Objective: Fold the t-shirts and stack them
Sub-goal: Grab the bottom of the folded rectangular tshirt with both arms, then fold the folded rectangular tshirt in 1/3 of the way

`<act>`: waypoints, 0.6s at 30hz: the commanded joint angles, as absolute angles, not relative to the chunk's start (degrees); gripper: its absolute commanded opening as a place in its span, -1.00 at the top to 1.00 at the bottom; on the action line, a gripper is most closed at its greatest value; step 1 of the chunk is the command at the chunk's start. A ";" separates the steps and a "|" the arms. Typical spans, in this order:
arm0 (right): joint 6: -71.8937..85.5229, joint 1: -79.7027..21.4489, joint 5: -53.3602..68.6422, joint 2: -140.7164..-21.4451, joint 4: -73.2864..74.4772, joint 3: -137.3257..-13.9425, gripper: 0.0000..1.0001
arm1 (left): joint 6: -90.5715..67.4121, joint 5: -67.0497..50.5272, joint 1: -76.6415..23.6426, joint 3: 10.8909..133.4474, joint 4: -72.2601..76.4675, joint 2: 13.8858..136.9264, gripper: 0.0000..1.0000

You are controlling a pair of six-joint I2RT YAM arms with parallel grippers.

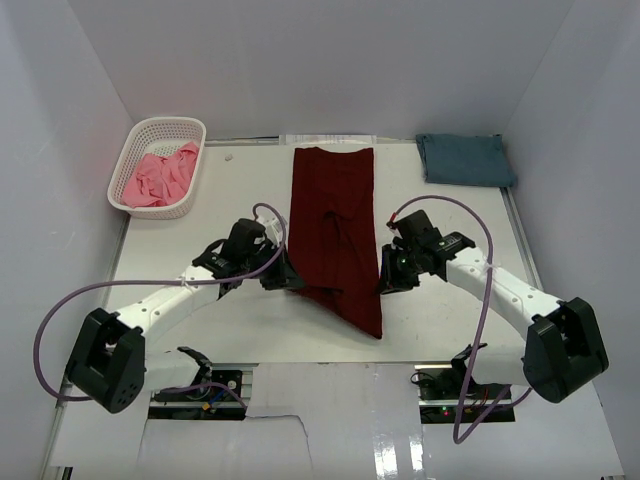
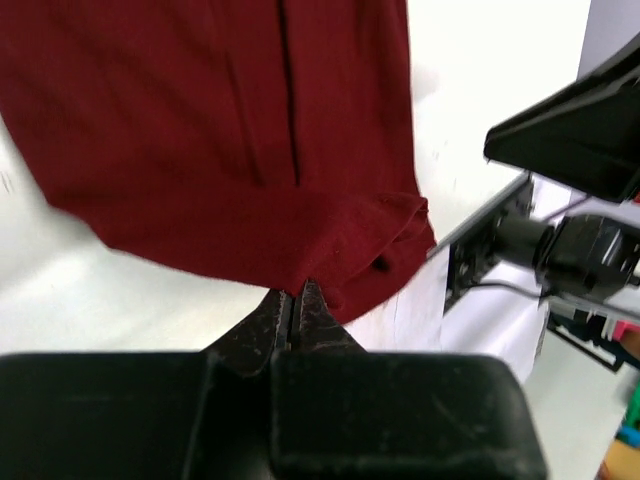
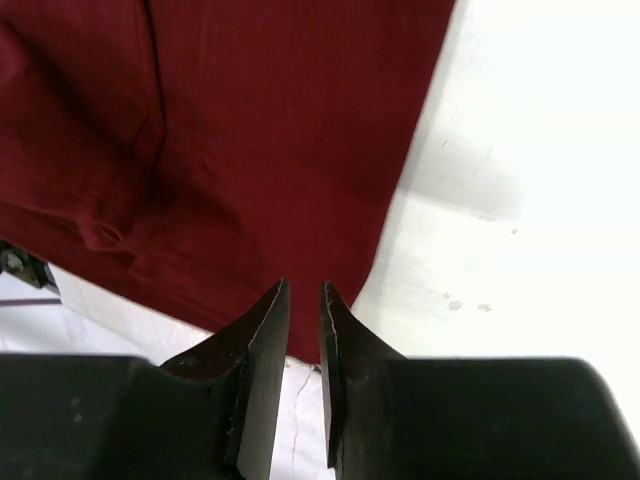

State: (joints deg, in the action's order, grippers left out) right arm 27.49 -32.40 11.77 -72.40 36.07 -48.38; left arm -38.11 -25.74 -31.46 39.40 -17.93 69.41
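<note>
Maroon t-shirt (image 1: 335, 230) lies as a long strip down the middle of the desk, running from the far edge toward the near edge, so I judge I'm mid-fold on it. My left claw (image 2: 297, 290) is clenched on the near hem at its left corner. My right claw (image 3: 305, 290) sits at the strip's right side, jaws slightly parted, gripping nothing. Next it must catch the near right corner, so both can carry the hem toward the far edge.
</note>
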 commanded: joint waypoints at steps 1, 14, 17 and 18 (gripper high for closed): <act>23.56 -31.38 14.57 -74.88 37.53 -51.33 0.46 | -35.95 -24.43 -30.24 44.38 -16.97 73.37 1.00; 32.06 -31.55 19.68 -65.93 31.91 -33.85 -0.13 | -40.42 -29.70 -30.23 31.74 -14.06 65.31 1.00; 37.06 -31.99 22.31 -61.72 27.89 -28.32 -0.13 | -40.96 -29.97 -30.41 29.11 -15.02 62.58 1.00; 38.22 -32.43 23.02 -61.00 26.56 -25.26 -0.13 | -41.04 -30.23 -30.50 28.57 -15.20 62.40 1.00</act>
State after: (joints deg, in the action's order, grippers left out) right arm 32.58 -31.73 18.85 -63.83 31.62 -29.43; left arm -40.05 -28.40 -30.41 30.13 -15.05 64.84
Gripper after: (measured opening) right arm 0.566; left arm 0.050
